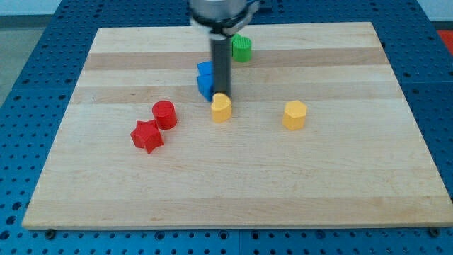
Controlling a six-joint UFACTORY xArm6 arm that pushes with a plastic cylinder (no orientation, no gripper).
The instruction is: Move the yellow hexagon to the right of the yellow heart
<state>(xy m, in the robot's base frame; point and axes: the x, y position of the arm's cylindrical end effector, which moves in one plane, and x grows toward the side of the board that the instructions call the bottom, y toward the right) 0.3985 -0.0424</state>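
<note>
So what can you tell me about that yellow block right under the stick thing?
That is the yellow heart, a small chunky block that looks like smooth plastic, with a rounded top. It stands flat on the wooden board, near the middle. My tip sits right at its far edge, seemingly touching it. Blue blocks lie just behind, to the view's left, and the yellow hexagon is apart, to the view's right.

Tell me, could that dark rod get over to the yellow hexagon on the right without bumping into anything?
Probably yes. My tip sits just behind the yellow heart, and the yellow hexagon lies off to the view's right with only bare wood between them. The blue block is on the other side, out of the way.
</note>
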